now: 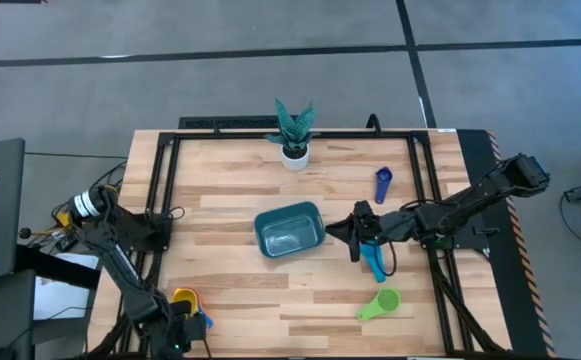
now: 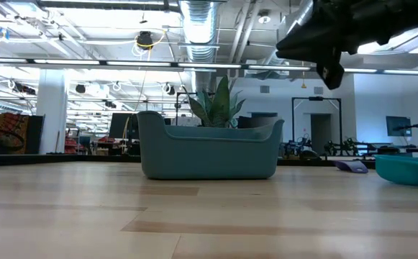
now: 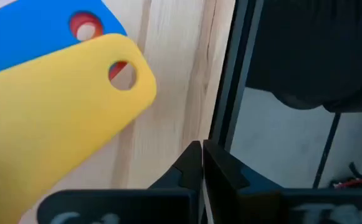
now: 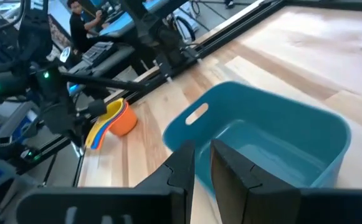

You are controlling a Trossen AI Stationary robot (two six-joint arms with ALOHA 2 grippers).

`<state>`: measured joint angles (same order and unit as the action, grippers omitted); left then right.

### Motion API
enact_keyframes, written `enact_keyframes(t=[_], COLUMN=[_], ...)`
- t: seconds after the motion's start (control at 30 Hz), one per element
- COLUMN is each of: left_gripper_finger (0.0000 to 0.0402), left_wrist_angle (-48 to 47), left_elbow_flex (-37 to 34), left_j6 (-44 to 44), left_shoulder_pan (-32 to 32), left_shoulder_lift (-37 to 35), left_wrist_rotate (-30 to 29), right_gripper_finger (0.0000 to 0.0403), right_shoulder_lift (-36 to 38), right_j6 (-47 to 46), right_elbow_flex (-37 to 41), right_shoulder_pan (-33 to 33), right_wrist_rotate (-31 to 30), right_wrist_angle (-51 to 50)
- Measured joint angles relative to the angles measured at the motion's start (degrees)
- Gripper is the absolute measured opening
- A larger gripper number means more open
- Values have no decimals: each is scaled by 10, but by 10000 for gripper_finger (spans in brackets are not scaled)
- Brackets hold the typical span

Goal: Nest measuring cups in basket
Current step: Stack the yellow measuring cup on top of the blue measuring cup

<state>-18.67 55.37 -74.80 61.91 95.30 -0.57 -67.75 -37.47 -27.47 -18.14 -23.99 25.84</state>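
The teal basket [image 1: 269,224] stands mid-table with no cup in it. A stack of measuring cups, orange, yellow and blue [image 1: 187,299], lies at the table's near left corner. Their handles [image 3: 75,93] fill the left part of the left wrist view, with a bit of red showing through the holes. My left gripper [image 3: 202,158] is shut just beside those handles, over bare wood, touching nothing. My right gripper [image 4: 202,163] hovers at the basket's right side [image 1: 342,232], its fingers a narrow gap apart with nothing between them. A light-blue cup [image 1: 375,264] lies on the table under that arm.
A green cup [image 1: 380,303] lies near the front right and a dark blue cup [image 1: 383,183] at the back right. A white pot with a plant [image 1: 293,135] stands at the far edge. A black frame rail [image 3: 227,93] runs along the table's left side, close to my left gripper.
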Motion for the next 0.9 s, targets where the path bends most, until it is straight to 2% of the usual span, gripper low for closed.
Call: enact_keyframes(t=[0.2,0.43,0.7,0.83,0.9], left_gripper_finger=[0,0,0,0,0], left_wrist_angle=[-1,-48,-79,-77,-77], left_elbow_flex=[0,0,0,0,0], left_j6=[16,30,31,58,83], left_shoulder_pan=[-1,-14,-14,-15,-23], left_shoulder_lift=[0,-5,-52,-77,-94], left_wrist_rotate=[-37,-66,-146,-167,-178], right_gripper_finger=[76,76,76,76,76], right_shoulder_lift=[0,0,0,0,9], right_j6=[13,20,21,21,30], right_elbow_flex=[-16,-23,-23,-23,-25], right_shoulder_pan=[19,14,6,5,7], right_wrist_rotate=[0,1,0,0,1], right_wrist_angle=[-4,-7,-9,-26,-66])
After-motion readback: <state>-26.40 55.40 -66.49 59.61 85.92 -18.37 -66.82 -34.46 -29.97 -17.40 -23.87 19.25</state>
